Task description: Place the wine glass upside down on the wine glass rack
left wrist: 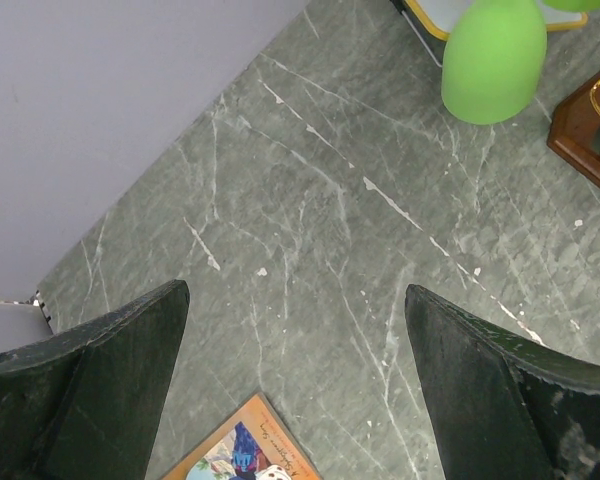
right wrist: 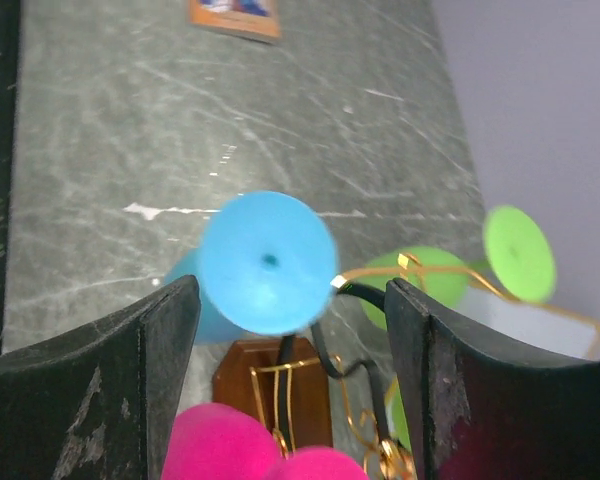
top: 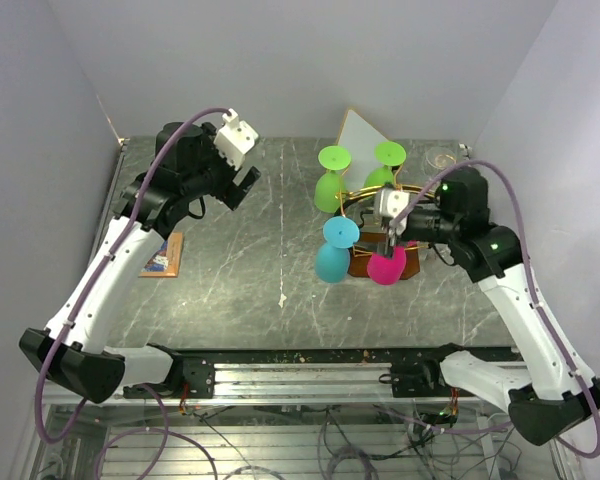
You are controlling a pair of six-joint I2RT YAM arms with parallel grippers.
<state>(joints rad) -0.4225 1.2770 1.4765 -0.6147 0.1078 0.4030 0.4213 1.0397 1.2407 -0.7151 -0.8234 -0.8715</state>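
The gold wire wine glass rack (top: 365,197) stands on a dark wooden base (top: 362,266) at the right of the table. Hanging upside down on it are two green glasses (top: 330,186) (top: 385,165), a blue glass, a pink glass and a clear glass. My right gripper (top: 392,238) is open just above the pink glass, at the rack. In the right wrist view its fingers (right wrist: 130,370) flank the blue glass foot (right wrist: 268,262), the pink glass (right wrist: 230,445) and the base (right wrist: 275,385). My left gripper (top: 242,188) is open and empty, left of the rack.
An orange picture card (top: 163,253) lies at the table's left edge, seen also in the left wrist view (left wrist: 245,450). A white gold-edged diamond panel (top: 365,135) leans behind the rack. The foot of the clear glass shows at the back right. Walls close in the table.
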